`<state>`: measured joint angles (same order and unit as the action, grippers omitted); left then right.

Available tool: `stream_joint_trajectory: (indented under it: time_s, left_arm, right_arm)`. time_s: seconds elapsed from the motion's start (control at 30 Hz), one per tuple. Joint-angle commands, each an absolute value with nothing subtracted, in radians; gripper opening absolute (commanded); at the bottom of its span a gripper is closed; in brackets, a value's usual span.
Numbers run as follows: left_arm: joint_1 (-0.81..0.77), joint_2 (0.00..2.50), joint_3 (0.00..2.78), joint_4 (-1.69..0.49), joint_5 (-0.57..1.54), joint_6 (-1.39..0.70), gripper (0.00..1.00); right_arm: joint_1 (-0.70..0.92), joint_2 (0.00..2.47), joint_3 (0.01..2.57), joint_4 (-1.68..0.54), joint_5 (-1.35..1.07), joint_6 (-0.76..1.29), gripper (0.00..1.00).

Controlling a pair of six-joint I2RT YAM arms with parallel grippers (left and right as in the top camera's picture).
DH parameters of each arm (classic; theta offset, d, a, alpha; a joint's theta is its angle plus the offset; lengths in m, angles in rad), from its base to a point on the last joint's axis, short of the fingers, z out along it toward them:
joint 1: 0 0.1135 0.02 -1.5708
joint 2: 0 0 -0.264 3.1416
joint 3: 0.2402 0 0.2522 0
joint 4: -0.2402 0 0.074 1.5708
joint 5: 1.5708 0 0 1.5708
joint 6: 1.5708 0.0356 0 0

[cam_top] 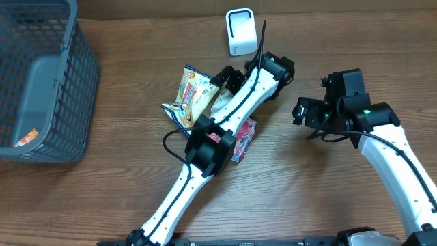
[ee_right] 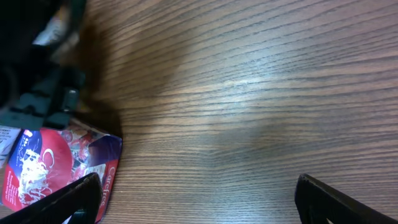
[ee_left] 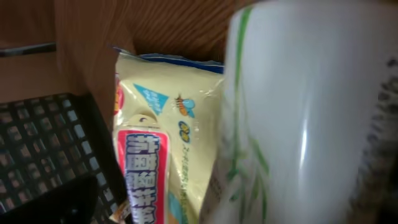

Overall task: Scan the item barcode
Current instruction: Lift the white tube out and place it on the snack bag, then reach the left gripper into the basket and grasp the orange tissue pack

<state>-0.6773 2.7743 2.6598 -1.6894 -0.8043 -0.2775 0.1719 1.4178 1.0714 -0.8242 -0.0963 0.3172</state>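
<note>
The wood-grain table [cam_top: 123, 184] fills every view; no room shows beyond it. Nearest the bases, the right gripper [ee_right: 198, 186] hangs over bare wood, fingers spread wide with nothing between them. Further out, the left arm [cam_top: 225, 116] lies across a heap of things: a red packet [cam_top: 244, 139] beside it, a yellow snack packet [cam_top: 193, 89] beyond, and a white bottle [ee_left: 298, 112] blurred against the left wrist camera. The left gripper [cam_top: 229, 76] sits over that heap with its fingers wide open, holding nothing. A grey basket [cam_top: 41, 82] is cut off at the left edge. The white scanner [cam_top: 240, 32] stands at the far edge.
</note>
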Motion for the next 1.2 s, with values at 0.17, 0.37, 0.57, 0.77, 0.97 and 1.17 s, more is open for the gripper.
stream_joint_trajectory:
  time_s: [0.17,0.37,0.57,0.77,0.97,1.17]
  left_arm:
    - [-0.604,2.304,2.727,-1.584,-0.677,-0.153,1.0]
    - [-0.195,1.979,2.727,-1.502,-0.162,-0.135,1.0]
    - [0.49,1.958,2.725,-1.612,0.121,-0.26,1.0]
    - [0.63,1.959,2.699,-1.687,-0.196,-0.475,1.0]
    - [0.63,1.971,2.377,-1.53,-0.419,-0.455,1.0]
    - [0.629,1.971,1.974,-1.105,-0.05,0.396,1.0]
  right_arm:
    - [0.175,1.417,1.086,-0.834,-0.086,0.313,1.0]
    - [0.175,1.417,1.086,-0.862,-0.087,0.314,1.0]
    - [0.175,1.417,1.086,-0.873,-0.087,0.313,1.0]
    - [0.175,1.417,1.086,-0.874,-0.087,0.314,1.0]
    - [0.175,1.417,1.086,-0.886,-0.086,0.306,1.0]
    - [0.175,1.417,1.086,-0.905,-0.086,0.306,1.0]
